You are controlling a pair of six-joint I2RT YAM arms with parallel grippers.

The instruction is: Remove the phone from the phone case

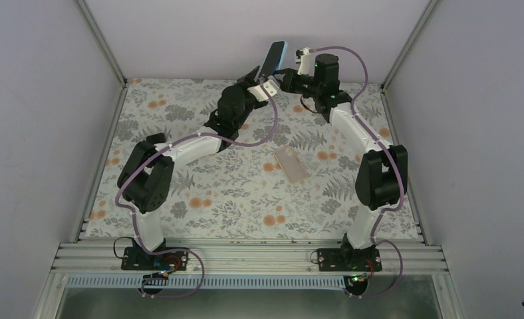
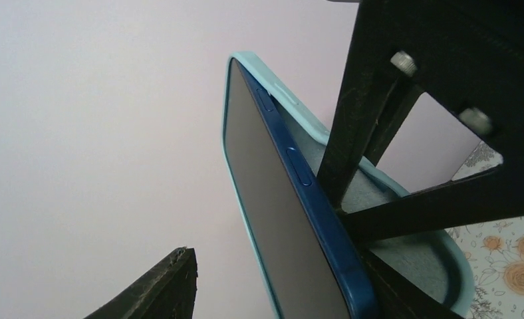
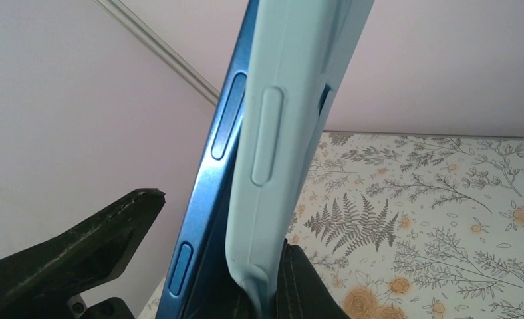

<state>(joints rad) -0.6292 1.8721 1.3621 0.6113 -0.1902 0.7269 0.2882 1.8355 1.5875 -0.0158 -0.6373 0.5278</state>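
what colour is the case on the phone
Light blue case; the right wrist view shows it best.

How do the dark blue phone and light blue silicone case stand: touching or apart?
Touching: in the left wrist view the light blue silicone case wraps its rim along the far edge of the dark blue phone; its near wall gapes open.

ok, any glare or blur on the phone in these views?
Top external: even light, sharp, no hard shadows; phone small in frame. Left wrist: its screen dark, no glare. Right wrist: case crisp, evenly lit; tablecloth in focus.
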